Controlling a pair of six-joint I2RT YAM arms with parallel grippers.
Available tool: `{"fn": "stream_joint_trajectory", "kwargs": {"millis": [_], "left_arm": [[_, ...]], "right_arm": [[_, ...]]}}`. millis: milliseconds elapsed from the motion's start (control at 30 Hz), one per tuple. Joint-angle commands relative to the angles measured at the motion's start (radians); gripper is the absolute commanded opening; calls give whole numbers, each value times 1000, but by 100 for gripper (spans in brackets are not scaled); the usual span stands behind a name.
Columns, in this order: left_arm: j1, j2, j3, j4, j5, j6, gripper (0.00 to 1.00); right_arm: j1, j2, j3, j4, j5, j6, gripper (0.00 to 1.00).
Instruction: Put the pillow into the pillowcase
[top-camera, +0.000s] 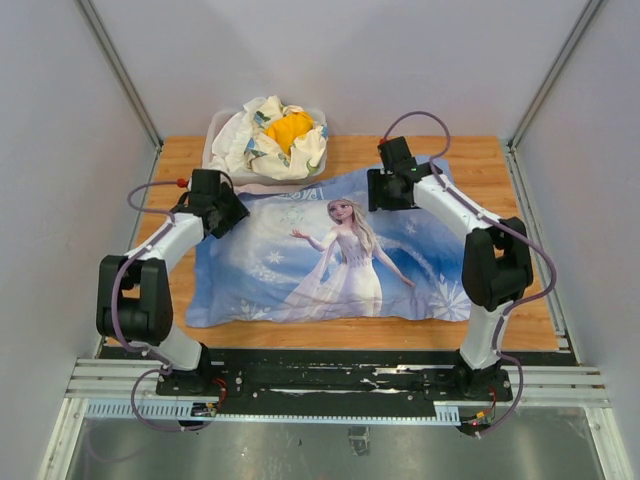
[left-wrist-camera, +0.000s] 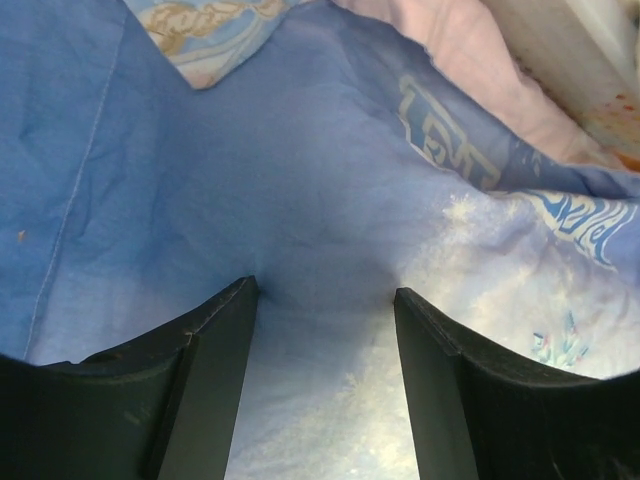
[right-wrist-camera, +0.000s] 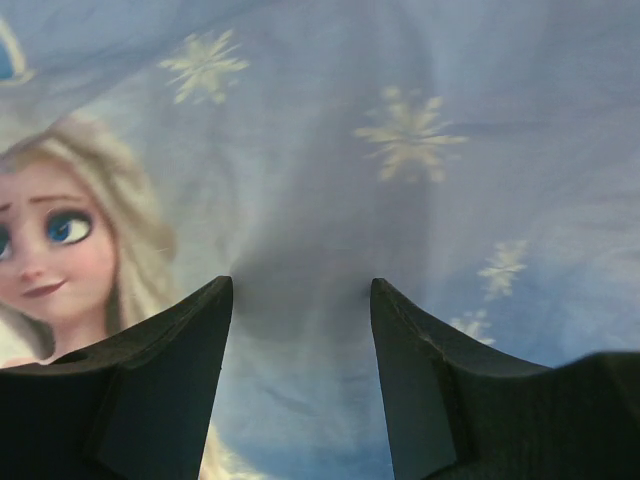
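Note:
The blue pillowcase (top-camera: 330, 262) with the blonde princess print lies flat and puffy across the wooden table (top-camera: 480, 160). The pillow is hidden. My left gripper (top-camera: 222, 208) bears down on the case's far left corner. In the left wrist view its jaws (left-wrist-camera: 325, 290) stand open, the fingertips dented into blue cloth (left-wrist-camera: 300, 180), and the pale pink inner side (left-wrist-camera: 470, 70) shows just beyond. My right gripper (top-camera: 385, 188) presses on the far edge right of the middle. It is open (right-wrist-camera: 300, 283), its tips sunk into snowflake cloth (right-wrist-camera: 400, 150) beside the princess's face.
A white bin (top-camera: 222, 125) at the back of the table holds white floral cloths (top-camera: 250, 145) and a yellow cloth (top-camera: 290, 128), close behind the left gripper. Grey walls with metal rails stand on three sides. A strip of bare wood runs along the front.

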Motion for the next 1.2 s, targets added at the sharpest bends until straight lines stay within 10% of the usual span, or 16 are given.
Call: {"fn": "stream_joint_trajectory", "kwargs": {"millis": [0,567,1167], "left_arm": [[-25,68,3,-7,63,53,62],[-242,-54,-146,-97,40,21,61],[-99,-93,-14,-164,-97,60,64]], "right_arm": [[70,44,-27,-23,-69,-12,58],[216,-151,-480,10,-93,42,57],[210,-101,-270,-99,-10,8,58]]}}
